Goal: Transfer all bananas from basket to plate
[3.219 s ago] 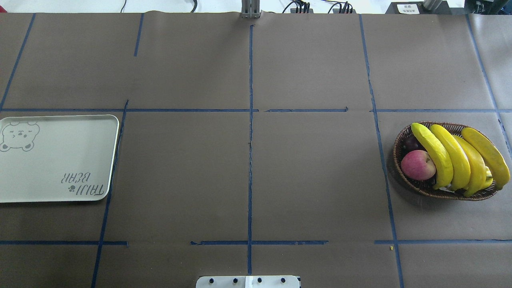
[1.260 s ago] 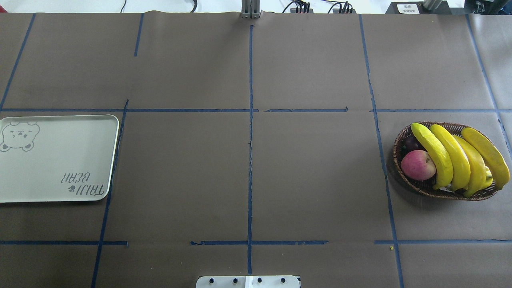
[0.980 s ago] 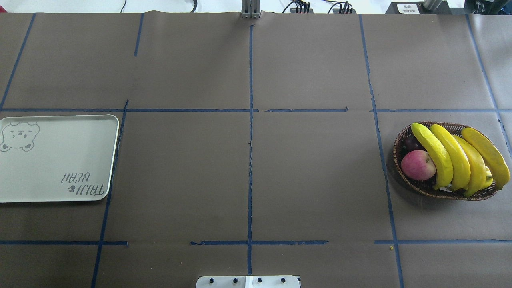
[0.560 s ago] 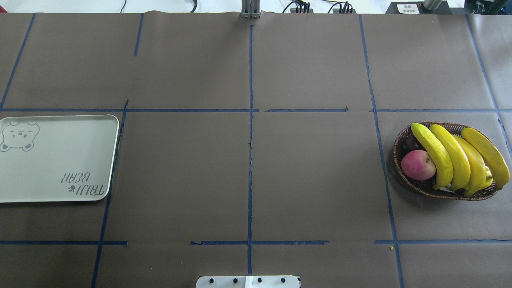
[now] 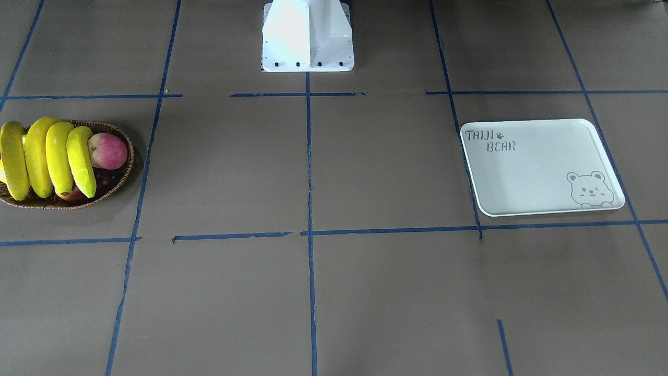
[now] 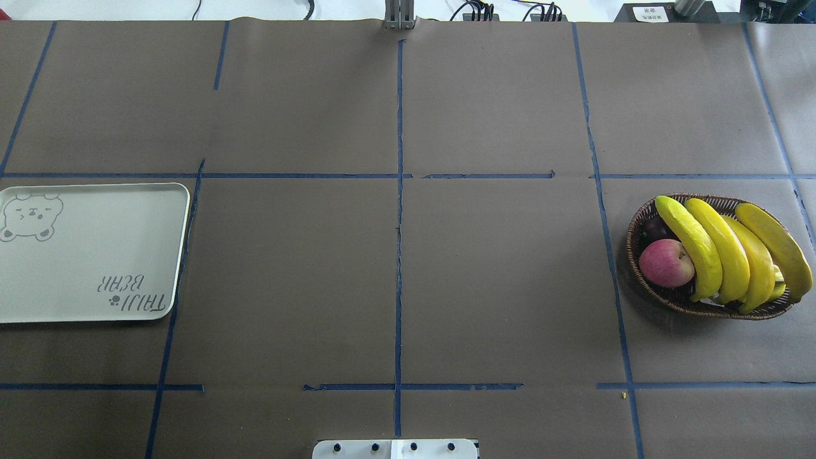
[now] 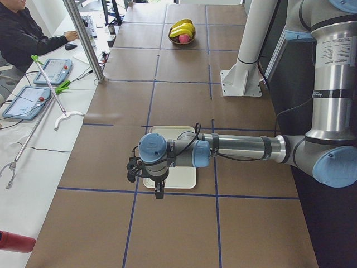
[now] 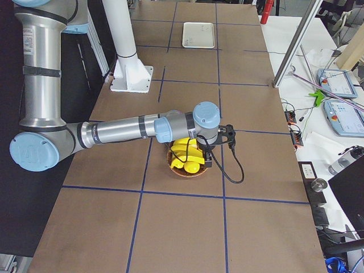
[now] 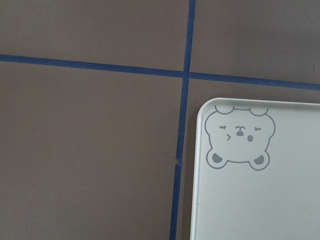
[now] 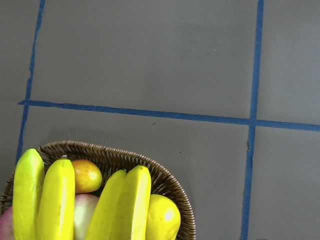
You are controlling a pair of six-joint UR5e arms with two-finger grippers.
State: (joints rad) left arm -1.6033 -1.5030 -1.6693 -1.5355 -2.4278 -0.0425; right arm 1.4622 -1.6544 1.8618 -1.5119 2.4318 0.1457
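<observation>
Over on the robot's left side of the table lies the plate, a white tray with a raised rim, its bear face in the far corner and the "TAIJI BEAR" lettering towards the robot. The left end effector hangs above the plate's outer edge on a long level forearm, pointing down; it shows only from the side, so I cannot tell whether its fingers are apart or together. Its wrist camera looks down on the bear corner and on crossing blue tape lines. In the middle, at the robot's edge of the table, stands the white base. Well apart from the plate, on the robot's right side, sits the basket, brown wicker. The bananas, four of them, lie in it side by side, their ends reaching over the rim. Beside them in the basket sit a red apple and a dark fruit; the right wrist camera also catches a stubby yellow fruit. The right end effector hangs over the basket, and again I cannot tell its fingers' state.
</observation>
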